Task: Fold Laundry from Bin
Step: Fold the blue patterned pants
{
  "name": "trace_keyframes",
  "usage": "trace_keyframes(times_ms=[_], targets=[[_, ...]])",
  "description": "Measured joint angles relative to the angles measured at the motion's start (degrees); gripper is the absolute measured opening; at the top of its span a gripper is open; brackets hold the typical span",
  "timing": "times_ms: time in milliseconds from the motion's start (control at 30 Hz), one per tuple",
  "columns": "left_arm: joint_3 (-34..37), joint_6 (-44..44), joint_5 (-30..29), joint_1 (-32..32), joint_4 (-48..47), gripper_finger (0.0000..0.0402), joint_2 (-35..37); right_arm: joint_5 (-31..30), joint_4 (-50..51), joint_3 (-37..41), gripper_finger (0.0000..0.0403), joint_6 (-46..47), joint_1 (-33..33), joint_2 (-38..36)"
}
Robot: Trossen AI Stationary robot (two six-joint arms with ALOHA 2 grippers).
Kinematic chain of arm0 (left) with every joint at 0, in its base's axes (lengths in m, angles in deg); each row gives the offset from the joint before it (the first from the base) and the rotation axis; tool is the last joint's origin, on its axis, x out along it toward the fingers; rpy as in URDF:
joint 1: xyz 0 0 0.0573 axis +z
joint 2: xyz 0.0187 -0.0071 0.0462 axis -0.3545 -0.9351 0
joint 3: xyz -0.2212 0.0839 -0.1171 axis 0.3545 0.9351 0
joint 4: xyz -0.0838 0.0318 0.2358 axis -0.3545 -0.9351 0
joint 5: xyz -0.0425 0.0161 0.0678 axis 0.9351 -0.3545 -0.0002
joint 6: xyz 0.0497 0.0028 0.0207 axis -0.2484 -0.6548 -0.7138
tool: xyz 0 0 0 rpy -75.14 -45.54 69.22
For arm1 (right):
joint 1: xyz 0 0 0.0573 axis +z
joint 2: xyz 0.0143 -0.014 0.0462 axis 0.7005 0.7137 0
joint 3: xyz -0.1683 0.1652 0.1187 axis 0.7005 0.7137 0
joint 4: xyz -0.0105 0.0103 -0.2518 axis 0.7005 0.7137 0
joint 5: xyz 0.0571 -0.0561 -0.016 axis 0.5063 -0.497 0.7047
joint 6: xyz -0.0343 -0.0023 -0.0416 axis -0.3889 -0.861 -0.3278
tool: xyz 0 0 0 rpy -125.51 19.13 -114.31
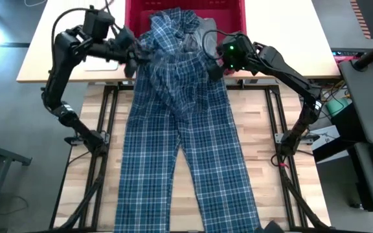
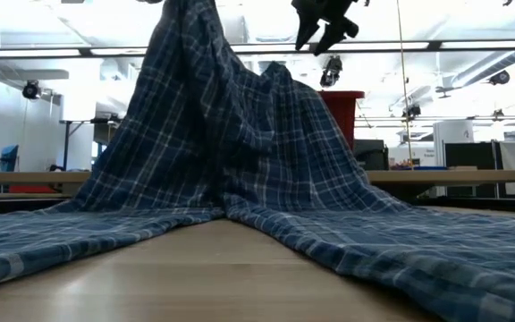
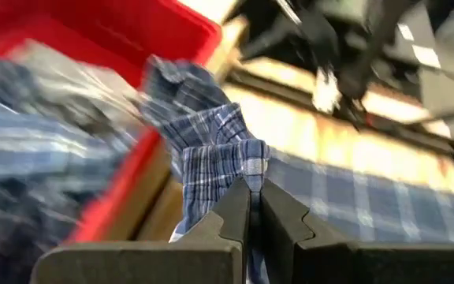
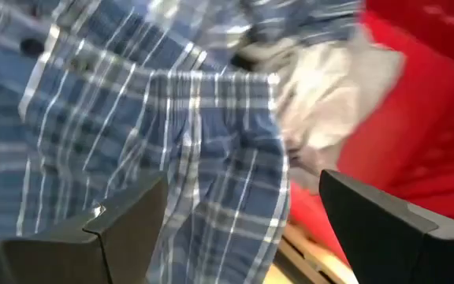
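Note:
A blue-and-white plaid garment (image 1: 180,149) lies with two long legs spread down the table toward the near edge. Its upper part rises to a peak (image 2: 186,36) in front of the red bin (image 1: 238,13), with more plaid cloth heaped in the bin. My left gripper (image 1: 131,58) is shut on the plaid cloth at the upper left. My right gripper (image 1: 214,70) hangs open at the garment's upper right, its fingers (image 4: 124,229) spread before the cloth, nothing between them. A light grey garment (image 4: 329,87) lies in the bin. My left gripper pinches a bunched edge of the plaid garment (image 3: 247,162) between its two fingertips, coming from the table's left and slanting downward. The held part is lifted off the table. The cloth runs down from it to the legs (image 2: 105,233), which lie on the table.
The bin stands at the table's far edge, middle; its front wall (image 3: 132,166) is right beside the held cloth. The plaid legs cover the middle of the wooden tabletop (image 1: 264,162), leaving wide bare strips at either side. Desks and equipment (image 1: 368,97) stand to the right.

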Motion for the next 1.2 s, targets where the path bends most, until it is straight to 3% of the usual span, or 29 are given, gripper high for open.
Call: trace_keyframes(times_ms=[167,367,567,767,967,1200], targets=[[2.5,1.8,-8.2,-8.2,-8.8,0.0000,2.2,0.9,1.6,3.8,0.0325,-3.9,1.6,-0.8],[13.8,9.4,-14.6,-18.4,-8.8,0.0000,7.7,1.4,-5.2,14.3,0.0323,-5.2,7.1,-4.2],[32.9,21.3,-14.7,-26.7,-7.5,0.0000,14.8,7.1,-16.9,28.2,0.0312,-3.8,15.0,-4.9],[56.3,33.5,-14.3,-37.1,0.8,0.0000,21.8,8.6,-32.7,37.7,0.0304,-2.6,20.5,1.0],[75.0,45.4,-13.6,-51.5,17.2,0.0000,25.4,12.2,-38.3,35.9,0.0308,1.3,22.2,8.5],[89.1,62.0,-15.3,-70.5,43.9,0.0000,24.7,15.7,-35.8,21.1,0.0305,0.7,22.5,19.2]])
